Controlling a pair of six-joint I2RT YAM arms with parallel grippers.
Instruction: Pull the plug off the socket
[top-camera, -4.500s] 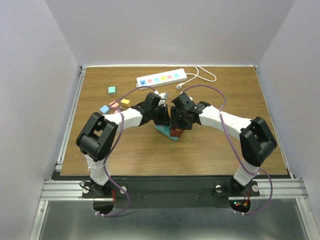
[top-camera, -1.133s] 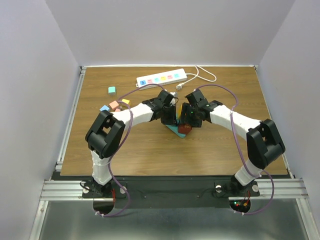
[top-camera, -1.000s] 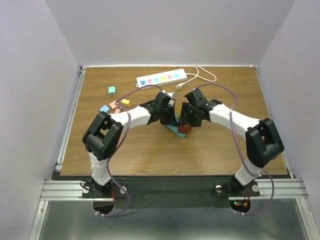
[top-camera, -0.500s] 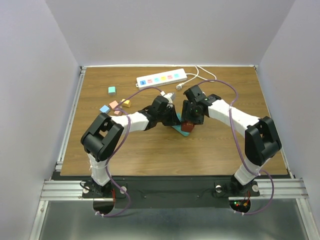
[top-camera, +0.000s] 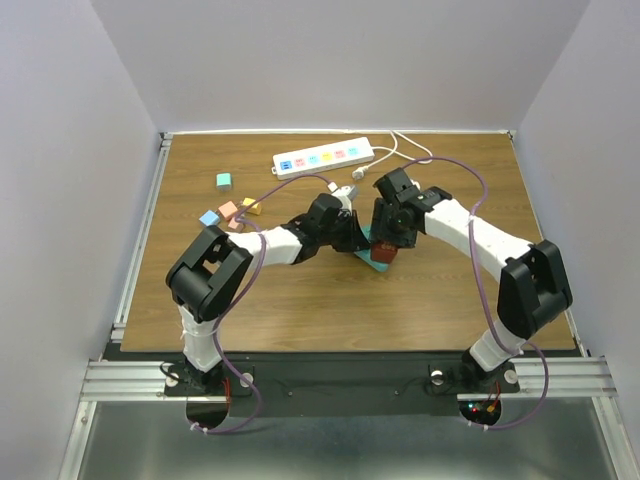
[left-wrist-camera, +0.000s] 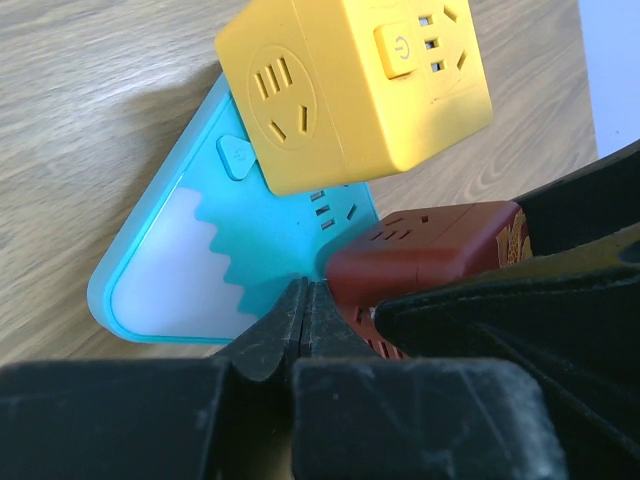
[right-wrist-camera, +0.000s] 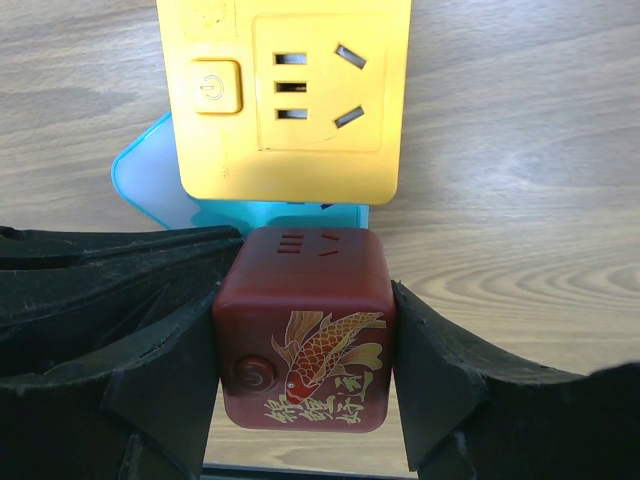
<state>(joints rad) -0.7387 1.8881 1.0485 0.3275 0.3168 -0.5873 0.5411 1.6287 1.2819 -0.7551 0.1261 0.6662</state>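
Observation:
The socket, a long white power strip (top-camera: 323, 157) with pastel outlet faces, lies at the back of the table with its thin white cord (top-camera: 412, 152) looping to the right. Neither gripper is near it. My right gripper (right-wrist-camera: 305, 340) is shut on a dark red cube plug (right-wrist-camera: 303, 325) with a fish picture, at the edge of a teal triangular block (right-wrist-camera: 150, 185). A yellow cube plug (right-wrist-camera: 290, 95) sits on that block. My left gripper (left-wrist-camera: 305, 292) is shut and empty, its tips against the teal block (left-wrist-camera: 200, 270) beside the red cube (left-wrist-camera: 420, 250).
Several small coloured cubes (top-camera: 228, 210) lie at the left of the table, and a teal one (top-camera: 224, 181) lies further back. Both arms meet at the table's middle (top-camera: 365, 235). Purple cables arch over each arm.
Both grippers and the teal block with its cubes have shifted to the right and slightly back. The right gripper has kept its hold on the red cube.

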